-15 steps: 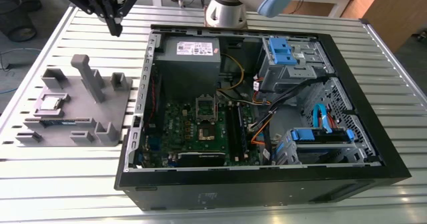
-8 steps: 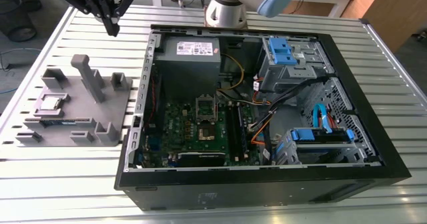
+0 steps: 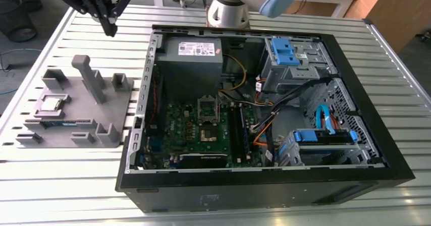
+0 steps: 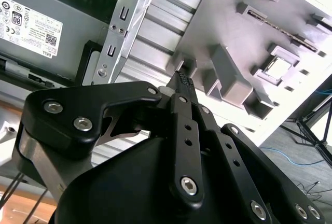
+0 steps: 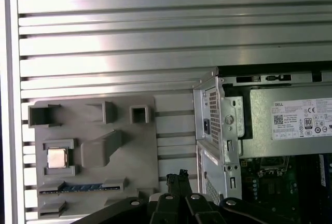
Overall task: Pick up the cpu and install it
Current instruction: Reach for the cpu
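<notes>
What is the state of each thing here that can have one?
cpu: lying in its pocket on the gray holder, not gripped.
gripper: shut, empty, in the air, apart from the holder.
computer case: side open.
cpu socket: cover lifted, looks empty.

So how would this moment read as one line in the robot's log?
gripper: shut, empty, in the air beside the computer case | cpu: lying in grey holder, untouched | install: not yet done
</notes>
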{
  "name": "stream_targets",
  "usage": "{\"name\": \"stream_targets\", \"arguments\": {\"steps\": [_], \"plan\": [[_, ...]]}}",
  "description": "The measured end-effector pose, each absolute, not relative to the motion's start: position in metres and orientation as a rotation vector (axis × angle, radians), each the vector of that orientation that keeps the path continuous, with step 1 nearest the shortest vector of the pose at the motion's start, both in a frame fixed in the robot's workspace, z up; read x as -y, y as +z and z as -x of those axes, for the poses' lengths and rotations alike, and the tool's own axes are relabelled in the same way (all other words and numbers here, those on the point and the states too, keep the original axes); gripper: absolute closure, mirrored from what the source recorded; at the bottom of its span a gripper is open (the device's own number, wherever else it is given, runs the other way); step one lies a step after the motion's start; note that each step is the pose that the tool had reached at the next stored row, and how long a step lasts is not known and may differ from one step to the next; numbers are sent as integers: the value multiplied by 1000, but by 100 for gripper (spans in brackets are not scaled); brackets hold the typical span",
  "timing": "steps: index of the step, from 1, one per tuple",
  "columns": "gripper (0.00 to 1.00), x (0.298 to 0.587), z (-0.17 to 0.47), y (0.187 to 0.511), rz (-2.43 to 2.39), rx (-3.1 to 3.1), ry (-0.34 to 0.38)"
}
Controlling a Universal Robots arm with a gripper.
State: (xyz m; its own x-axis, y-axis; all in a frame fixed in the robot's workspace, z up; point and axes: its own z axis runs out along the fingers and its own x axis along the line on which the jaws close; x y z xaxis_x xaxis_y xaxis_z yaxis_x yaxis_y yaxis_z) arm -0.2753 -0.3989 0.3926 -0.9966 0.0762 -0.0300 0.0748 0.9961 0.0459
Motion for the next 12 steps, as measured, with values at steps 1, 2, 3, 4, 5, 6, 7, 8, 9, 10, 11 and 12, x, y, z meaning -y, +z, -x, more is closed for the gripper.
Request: {"name": "stream_targets", "arguments": {"steps": [1, 2, 3, 4, 5, 6, 7, 8, 9, 10, 11, 12], "plan": [[89, 399, 276, 393, -118, -3107, 69], [89, 399, 277, 393, -118, -3107, 69], [89, 399, 278, 393, -118, -3107, 69], [89, 399, 278, 393, -118, -3107, 69], [89, 399, 279, 393, -118, -3107, 70], [89, 399, 280, 393, -118, -3107, 70], [89, 399, 281, 393, -118, -3107, 69], [89, 399, 282, 393, -118, -3107, 69], [89, 399, 283, 393, -118, -3107, 70], [89, 399, 284, 393, -118, -3107, 70], [89, 399, 285, 392, -118, -3107, 70], [89, 399, 286, 392, -118, -3107, 70]]}}
